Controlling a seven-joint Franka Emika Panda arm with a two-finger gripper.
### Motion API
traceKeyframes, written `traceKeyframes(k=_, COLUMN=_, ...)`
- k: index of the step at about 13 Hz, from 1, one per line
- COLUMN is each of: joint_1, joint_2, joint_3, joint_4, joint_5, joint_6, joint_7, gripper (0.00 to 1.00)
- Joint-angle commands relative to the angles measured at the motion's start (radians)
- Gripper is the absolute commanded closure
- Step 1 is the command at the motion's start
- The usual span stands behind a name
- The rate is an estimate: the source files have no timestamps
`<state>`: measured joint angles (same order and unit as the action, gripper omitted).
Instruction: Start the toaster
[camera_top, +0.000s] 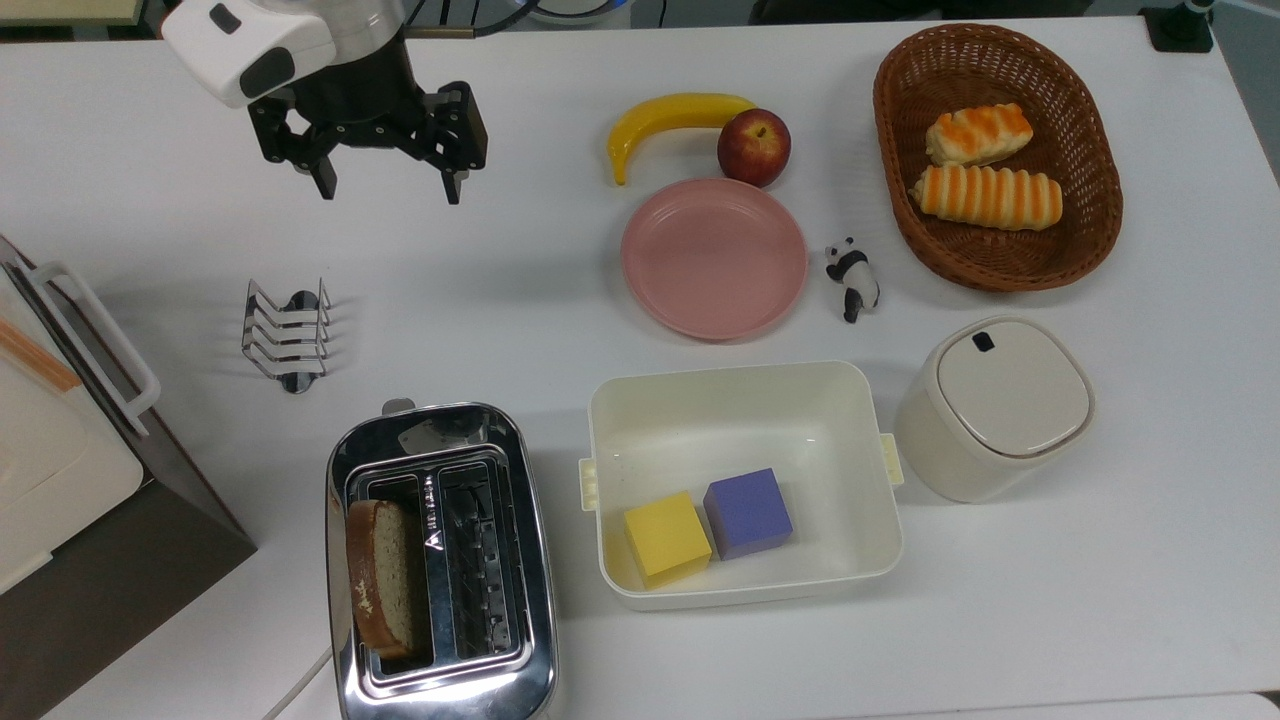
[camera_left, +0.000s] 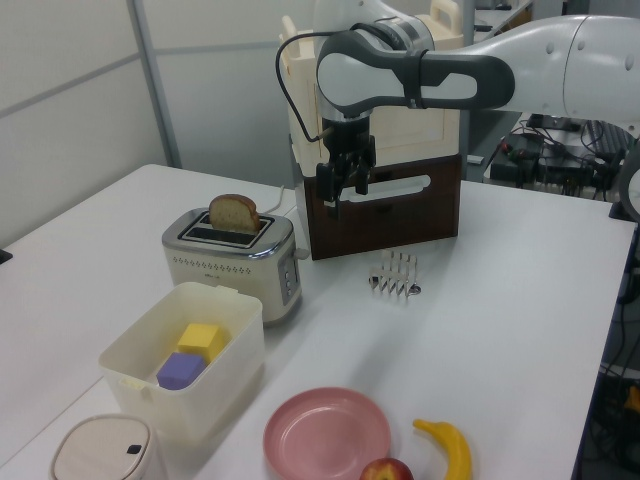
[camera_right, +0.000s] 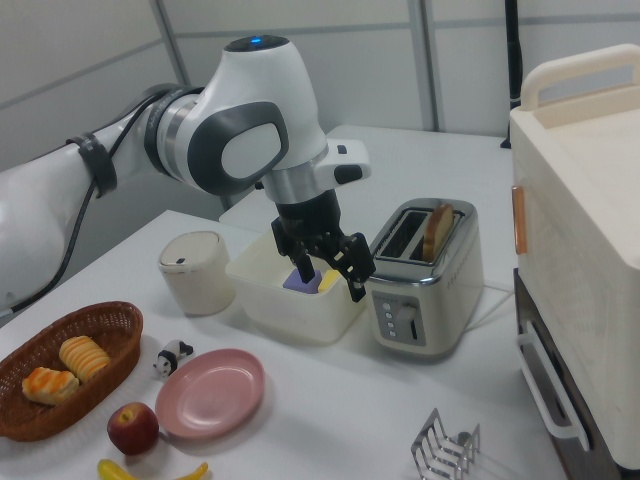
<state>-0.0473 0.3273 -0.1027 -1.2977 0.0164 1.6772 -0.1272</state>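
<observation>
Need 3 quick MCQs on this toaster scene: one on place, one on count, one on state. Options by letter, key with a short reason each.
1. Where is the slice of bread?
A. On the pink plate
B. In one slot of the toaster
C. In the wicker basket

2. How many blocks lie in the white tub?
A. One
B. Two
C. Four

3. What is the claw doing?
A. Open, holding nothing, above the table
B. Shut on the banana
C. Pressing the bin's lid

Key:
1 B: the bread stands in a slot of the toaster, the other slot bare.
2 B: one yellow block and one purple block sit in the tub.
3 A: the claw has its fingers spread with nothing between them, over the table near the toast rack.
</observation>
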Motion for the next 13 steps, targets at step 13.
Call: traceKeyframes(k=13, joint_1=0.001, joint_2=-0.027, joint_3=-0.008, joint_4=-0.025, joint_5=0.042, joint_6=-0.025, joint_7=-0.048, gripper=0.0)
